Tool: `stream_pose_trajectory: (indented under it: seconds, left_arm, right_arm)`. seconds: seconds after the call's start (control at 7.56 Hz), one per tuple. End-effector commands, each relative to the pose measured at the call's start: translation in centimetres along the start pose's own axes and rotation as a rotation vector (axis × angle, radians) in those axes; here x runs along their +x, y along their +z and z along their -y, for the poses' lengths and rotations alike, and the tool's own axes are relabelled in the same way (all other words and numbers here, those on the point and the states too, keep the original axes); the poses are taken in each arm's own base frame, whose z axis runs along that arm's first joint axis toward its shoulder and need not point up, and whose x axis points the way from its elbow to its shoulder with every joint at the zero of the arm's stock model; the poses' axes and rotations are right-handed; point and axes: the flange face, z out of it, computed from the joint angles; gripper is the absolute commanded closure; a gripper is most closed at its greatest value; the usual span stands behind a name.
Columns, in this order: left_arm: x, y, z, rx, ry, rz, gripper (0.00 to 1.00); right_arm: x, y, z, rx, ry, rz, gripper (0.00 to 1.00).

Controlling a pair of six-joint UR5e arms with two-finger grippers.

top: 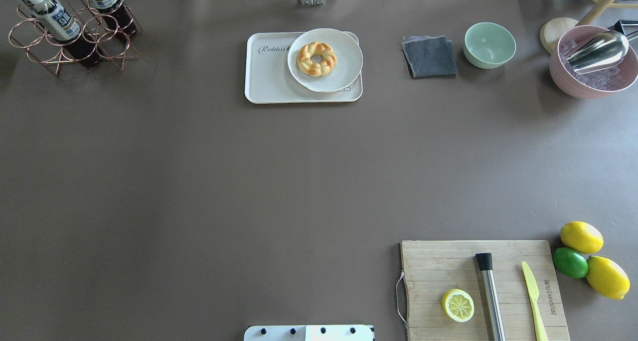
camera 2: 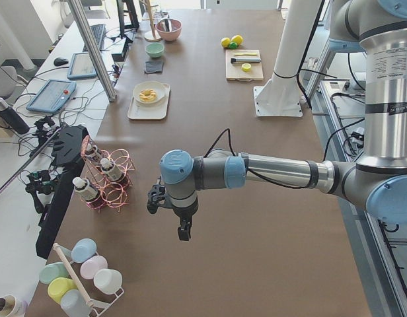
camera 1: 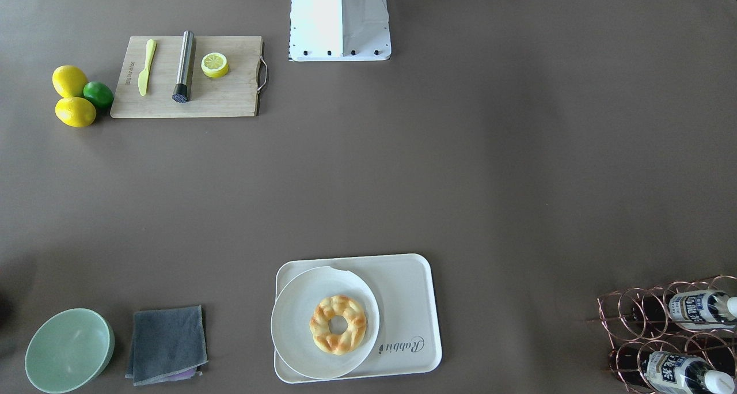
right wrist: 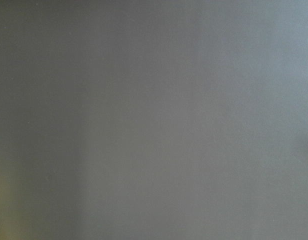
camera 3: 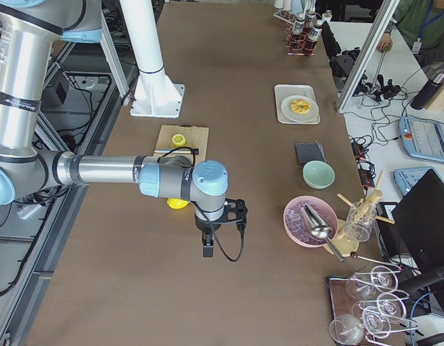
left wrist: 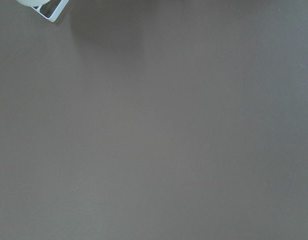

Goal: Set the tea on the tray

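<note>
Braided pastry (top: 316,58) on round plate (top: 349,57); green bowl (top: 489,44) beside folded grey cloth (top: 429,57)

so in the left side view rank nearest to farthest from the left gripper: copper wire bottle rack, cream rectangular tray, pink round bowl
1. copper wire bottle rack, beside the left gripper, near end
2. cream rectangular tray, mid-table
3. pink round bowl, far end
</note>
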Motion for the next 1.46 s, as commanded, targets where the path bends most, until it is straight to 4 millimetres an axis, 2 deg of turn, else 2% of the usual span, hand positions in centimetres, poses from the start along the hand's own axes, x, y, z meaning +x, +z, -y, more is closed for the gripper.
stream_pose_trajectory:
  seconds: [0.0, 0.4, 0.79, 1.06, 1.32]
  left_arm:
    - [0.3, -0.9, 0.0, 0.019, 0.005, 0.003, 0.02]
    - [0.3, -1.1, 0.1, 0.024, 0.007, 0.003, 0.02]
    - [0.5, -1.3, 0.6, 0.03, 0.008, 0.0, 0.02]
    - [0.3, -0.9, 0.0, 0.022, 0.007, 0.001, 0.02]
    - [0.3, -1.0, 0.6, 0.078, 0.057, 0.01, 0.02]
  right_arm:
    - [-0.1, -0.2, 0.3, 0.005, -0.003, -0.002, 0.0]
    - [0.0, -0.5, 0.4, 0.014, -0.001, 0.003, 0.0]
    - [-0.9, -1.9, 1.1, 0.043, -0.023, -0.002, 0.0]
    - [-0.8, -1.6, 1.1, 0.038, -0.018, -0.005, 0.0]
    - [-1.0, -2.9, 2.7, 0.069, -0.027, -0.001, 0.0]
